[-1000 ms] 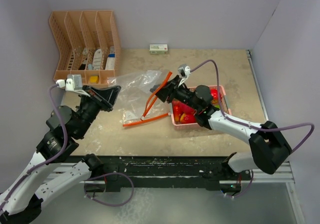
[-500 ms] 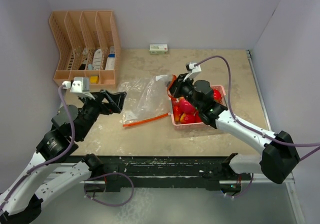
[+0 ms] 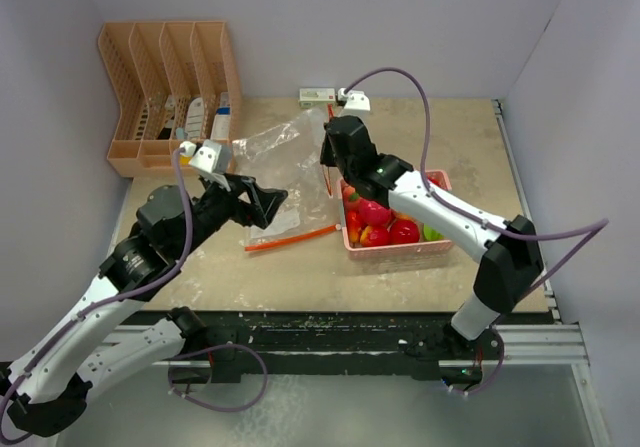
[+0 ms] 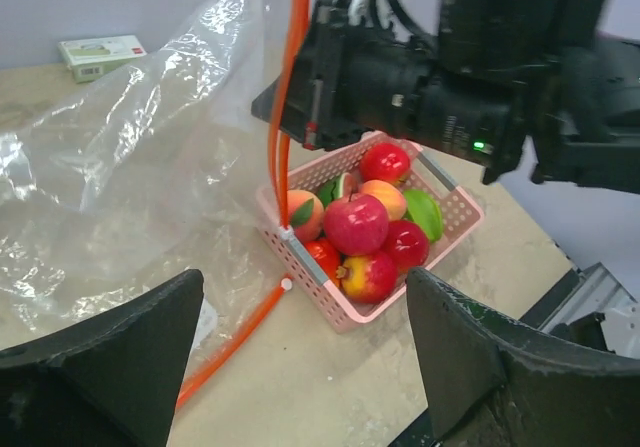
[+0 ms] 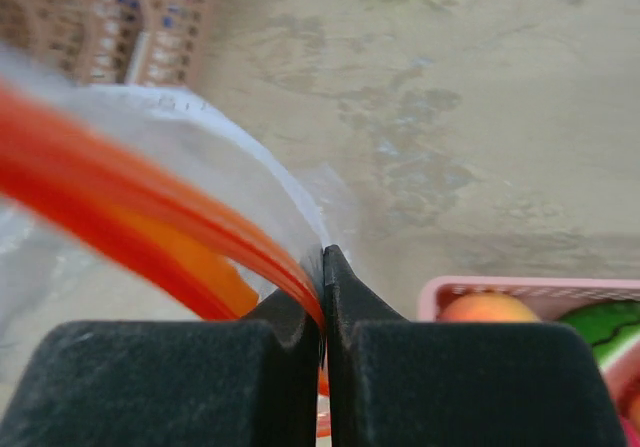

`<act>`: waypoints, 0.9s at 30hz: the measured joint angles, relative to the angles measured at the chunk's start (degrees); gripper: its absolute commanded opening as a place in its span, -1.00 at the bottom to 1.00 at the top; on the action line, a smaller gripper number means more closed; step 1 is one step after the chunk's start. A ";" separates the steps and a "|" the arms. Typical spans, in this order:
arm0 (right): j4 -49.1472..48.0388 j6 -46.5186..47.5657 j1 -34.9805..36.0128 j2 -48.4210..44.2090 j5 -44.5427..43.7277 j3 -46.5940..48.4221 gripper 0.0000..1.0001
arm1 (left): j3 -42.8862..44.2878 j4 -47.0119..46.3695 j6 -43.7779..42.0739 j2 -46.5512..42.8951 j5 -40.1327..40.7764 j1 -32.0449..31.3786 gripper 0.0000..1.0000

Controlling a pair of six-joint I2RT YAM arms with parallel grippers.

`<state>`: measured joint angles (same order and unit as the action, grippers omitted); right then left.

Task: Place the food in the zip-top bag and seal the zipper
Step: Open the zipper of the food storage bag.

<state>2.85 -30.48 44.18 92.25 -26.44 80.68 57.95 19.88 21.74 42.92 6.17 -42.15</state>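
The clear zip-top bag (image 3: pixel 283 162) with an orange zipper (image 3: pixel 292 238) lies left of the pink basket (image 3: pixel 400 251). The food (image 3: pixel 382 223), red apples with peach and green pieces, fills that basket. My right gripper (image 3: pixel 328 165) is raised above the basket's left end, shut on the zipper's upper edge (image 5: pixel 150 227), pinched at the tips (image 5: pixel 324 257). One zipper strand (image 4: pixel 285 97) hangs down from it while the other lies on the table. My left gripper (image 3: pixel 266 199) is open over the bag's near side; its view shows the food (image 4: pixel 356 223) beyond the gap (image 4: pixel 303 312).
A peach file organizer (image 3: pixel 170 87) holding small packets stands at the back left. A small white-and-green box (image 3: pixel 317 96) lies against the back wall. Walls close in the left, back and right sides. The basket's near rim (image 4: pixel 300 257) sits next to the lying zipper strand.
The right gripper has closed on the zipper edge and moved it down and toward the back. The left gripper has opened and moved right, over the bag.
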 measured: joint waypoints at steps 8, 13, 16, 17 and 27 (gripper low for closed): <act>7.30 1.55 -3.74 2.89 5.31 3.08 -1.00 | -0.09 -2.82 -0.37 -0.83 -2.62 0.00 0.64; 6.71 1.70 -3.39 0.07 15.87 3.06 -1.00 | -1.46 -6.58 -0.39 0.70 -4.22 0.00 0.59; 6.51 1.18 -3.23 -2.95 20.61 3.06 -1.00 | -2.34 -8.79 -0.37 3.26 -6.12 0.00 0.58; 6.25 0.92 -3.21 -4.04 21.86 3.06 -1.00 | -2.93 -9.81 -0.35 4.92 -7.28 0.00 0.58; 4.13 -1.64 -3.21 -7.32 29.00 2.80 -1.00 | -6.34 -13.57 -0.33 8.04 -8.61 0.00 0.70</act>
<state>6.98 -32.12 40.97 84.93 2.57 83.48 51.62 6.31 21.41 50.96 -2.44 -42.15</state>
